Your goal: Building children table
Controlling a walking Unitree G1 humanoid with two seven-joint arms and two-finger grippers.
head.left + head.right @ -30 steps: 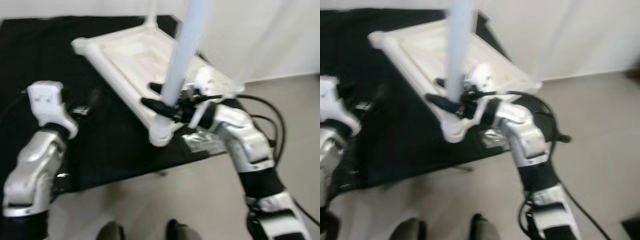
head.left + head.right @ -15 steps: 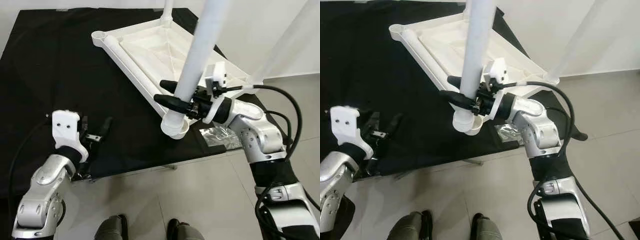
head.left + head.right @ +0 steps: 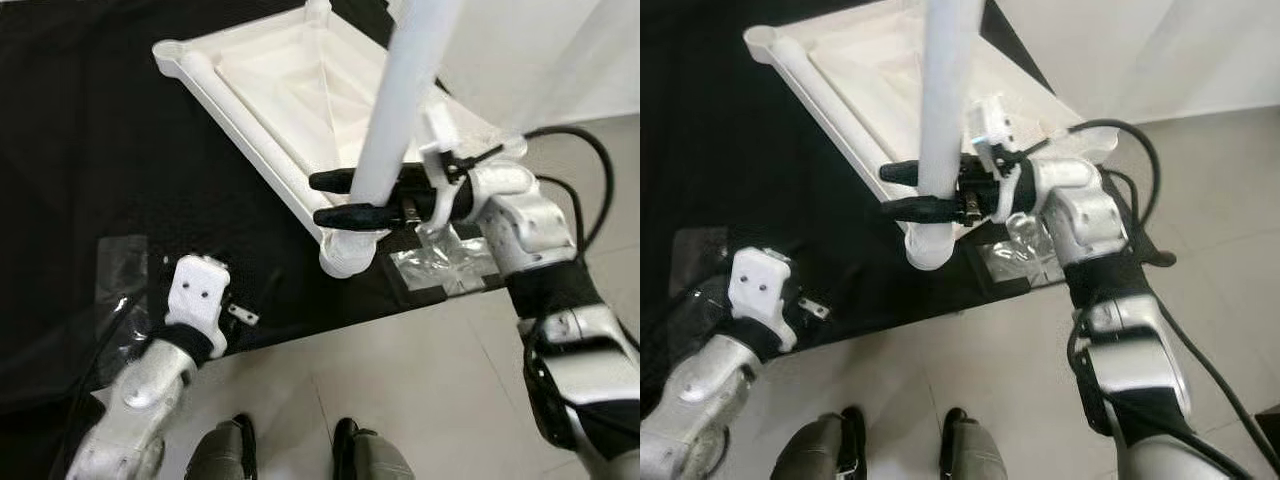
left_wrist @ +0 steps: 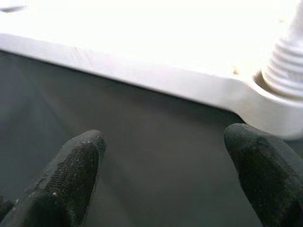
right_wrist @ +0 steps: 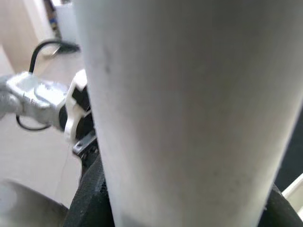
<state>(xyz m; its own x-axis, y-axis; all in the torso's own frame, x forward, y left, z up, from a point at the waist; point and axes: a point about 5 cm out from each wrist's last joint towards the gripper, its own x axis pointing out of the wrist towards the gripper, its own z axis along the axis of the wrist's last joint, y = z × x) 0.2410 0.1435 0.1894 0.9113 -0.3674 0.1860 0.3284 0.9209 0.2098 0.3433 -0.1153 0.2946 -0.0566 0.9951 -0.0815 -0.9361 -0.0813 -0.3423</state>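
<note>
A white children's tabletop lies upside down on a black-covered work surface. A white table leg stands upright in the socket of its near corner. My right gripper is shut on this leg just above the socket, one black finger on each side. The leg's side looms close in the right wrist view. My left gripper is open low over the cloth, left of that corner, fingertips wide apart with nothing between them. Beyond them are the tabletop's edge rail and the leg's threaded end.
A clear plastic bag lies on the cloth under my right wrist, near the front edge. Another plastic sheet lies at the left. A second leg rises, blurred, at the far right. Tiled floor and my feet are below.
My left arm has swung right and back, nearer the tabletop's near corner. The right gripper keeps its hold on the leg. The picture, blurred one second ago, is now sharp.
</note>
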